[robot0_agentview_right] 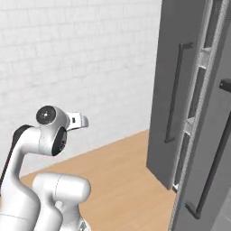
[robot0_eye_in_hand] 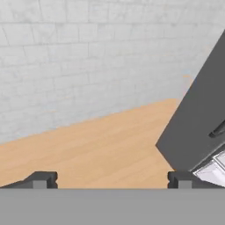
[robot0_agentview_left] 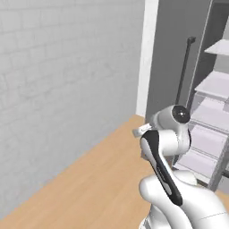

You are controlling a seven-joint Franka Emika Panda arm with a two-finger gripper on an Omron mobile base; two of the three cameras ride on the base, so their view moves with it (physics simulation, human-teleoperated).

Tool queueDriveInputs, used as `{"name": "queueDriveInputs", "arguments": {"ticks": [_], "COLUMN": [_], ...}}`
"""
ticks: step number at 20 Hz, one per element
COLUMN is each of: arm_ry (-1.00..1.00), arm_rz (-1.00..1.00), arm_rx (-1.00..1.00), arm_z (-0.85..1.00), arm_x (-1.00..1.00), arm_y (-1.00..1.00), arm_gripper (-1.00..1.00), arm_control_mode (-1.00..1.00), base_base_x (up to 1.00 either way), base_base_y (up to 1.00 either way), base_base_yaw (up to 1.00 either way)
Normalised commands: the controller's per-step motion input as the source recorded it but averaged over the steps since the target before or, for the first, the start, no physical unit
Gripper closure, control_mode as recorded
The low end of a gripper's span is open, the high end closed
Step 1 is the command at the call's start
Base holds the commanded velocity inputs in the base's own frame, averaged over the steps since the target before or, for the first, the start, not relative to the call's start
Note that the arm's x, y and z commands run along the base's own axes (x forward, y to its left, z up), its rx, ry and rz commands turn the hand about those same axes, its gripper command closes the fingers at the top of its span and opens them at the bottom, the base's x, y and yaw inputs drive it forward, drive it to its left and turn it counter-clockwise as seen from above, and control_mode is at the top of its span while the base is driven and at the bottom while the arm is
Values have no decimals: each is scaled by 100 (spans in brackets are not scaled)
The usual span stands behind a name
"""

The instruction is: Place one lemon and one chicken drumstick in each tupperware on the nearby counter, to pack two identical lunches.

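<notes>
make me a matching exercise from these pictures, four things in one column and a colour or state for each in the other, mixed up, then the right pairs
Things:
1. gripper
2. fridge door
3. wall
4. floor

Colour or state:
A. light-brown wood tone
B. dark grey, swung open, with a long dark handle
C. open, holding nothing
D. white brick pattern

Right pairs: 1-C, 2-B, 3-D, 4-A
</notes>
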Motion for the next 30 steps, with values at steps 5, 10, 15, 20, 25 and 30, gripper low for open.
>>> {"name": "queueDriveInputs", "arguments": {"ticks": [5,10,15,20,25,30], "arm_ry": [0,0,0,0,0,0], "arm_rz": [0,0,0,0,0,0], "arm_rx": [0,0,0,0,0,0], "arm_z": [0,0,0,0,0,0], "arm_x": [0,0,0,0,0,0], "arm_y": [0,0,0,0,0,0], "arm_gripper": [-100,-100,-100,-100,-100,-100], "arm_control_mode": [100,100,100,100,100,100], "base_base_x": [64,54,58,51,74,97], "base_base_y": [50,37,34,27,7,17], "base_base_yaw": [-91,-92,-65,-11,-5,-27]}}
